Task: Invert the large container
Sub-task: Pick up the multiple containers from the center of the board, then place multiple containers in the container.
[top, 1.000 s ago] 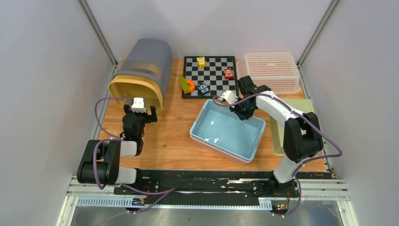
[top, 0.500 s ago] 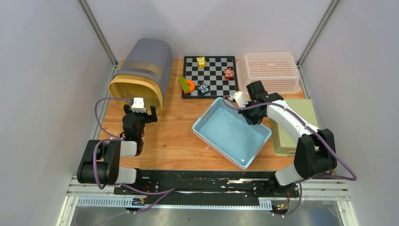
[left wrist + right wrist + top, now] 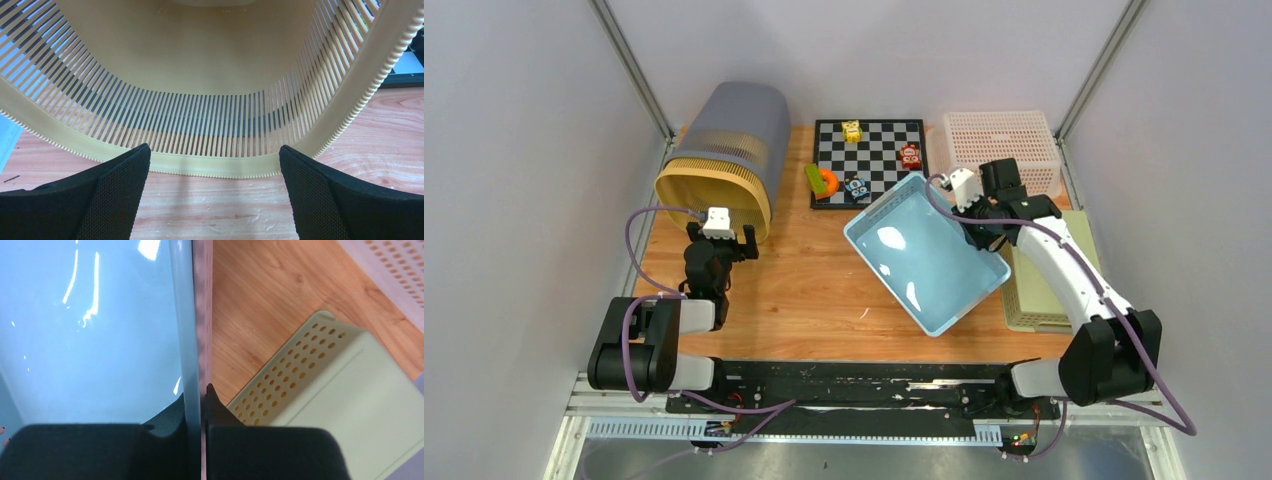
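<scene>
Wood table point(image 3: 794, 290) on my feed: hamper point(image 3: 724, 160) on its side, chessboard point(image 3: 871, 160), white basket point(image 3: 1002, 150), green basket point(image 3: 1032, 300), green block point(image 3: 814, 178).

Baskets, a chessboard and small toys on the wooden desk point(image 3: 794, 280)

A tall slatted basket point(image 3: 724, 150), grey outside and yellow at the rim, lies on its side at the far left corner, mouth towards the near edge. A chessboard point(image 3: 879, 165) sits at the middle of the far edge and carries a yellow toy point(image 3: 852, 131), a red toy point(image 3: 910, 156) and a blue toy point(image 3: 857, 188). A green block point(image 3: 814, 178) and an orange ring point(image 3: 828, 182) rest at its left edge. A white perforated basket point(image 3: 1004, 145) fills the far right corner, and a pale green perforated basket point(image 3: 1032, 300) lies along the right edge.
</scene>
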Robot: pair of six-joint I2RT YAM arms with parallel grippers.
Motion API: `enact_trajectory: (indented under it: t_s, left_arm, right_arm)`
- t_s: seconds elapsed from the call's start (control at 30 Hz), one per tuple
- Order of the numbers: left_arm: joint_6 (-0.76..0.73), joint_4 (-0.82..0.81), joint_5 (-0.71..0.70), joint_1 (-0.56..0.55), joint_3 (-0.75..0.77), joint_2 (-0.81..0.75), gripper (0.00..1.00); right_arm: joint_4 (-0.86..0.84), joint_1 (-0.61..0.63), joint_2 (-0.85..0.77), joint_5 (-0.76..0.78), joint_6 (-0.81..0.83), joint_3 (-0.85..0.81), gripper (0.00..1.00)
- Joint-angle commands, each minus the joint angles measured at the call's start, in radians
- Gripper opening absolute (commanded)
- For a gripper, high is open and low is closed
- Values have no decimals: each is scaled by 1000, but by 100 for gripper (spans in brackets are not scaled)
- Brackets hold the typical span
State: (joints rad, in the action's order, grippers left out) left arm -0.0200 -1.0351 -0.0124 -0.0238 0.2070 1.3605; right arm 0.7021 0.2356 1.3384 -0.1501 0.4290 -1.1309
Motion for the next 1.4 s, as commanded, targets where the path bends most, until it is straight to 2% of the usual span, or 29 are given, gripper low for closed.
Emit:
enact_trajectory:
  t_s: [0.0,0.2,0.33,0.63,0.8,1.0,1.37]
  left_arm:
    - [-13,-21,-19,-5,-4,9,100]
    - [-14,-22,-19,-5,-4,9,100]
    - [-14,-21,-20,-5,-4,8,100]
    - [-12,-21,-19,-5,-4,9,100]
    - [-12,-21,-19,-5,-4,8,100]
    - [-12,-22,-19,-5,-4,9,100]
    - [-14,-22,-19,-5,-4,9,100]
  right_arm:
    - [-6,-48,-65,-34,-74,-99,2]
    - [21,-153,-66,-69,-125,-214,2]
    - [24,-272,-29,-114,-144,-310,2]
    - [61,-487,219,-210,-181,-627,2]
    - [186,-597,382,-311,-85,-843,2]
    - [331,-682,506,-379,60,-1002,2]
    - [391,-737,615,-404,208,-1015,2]
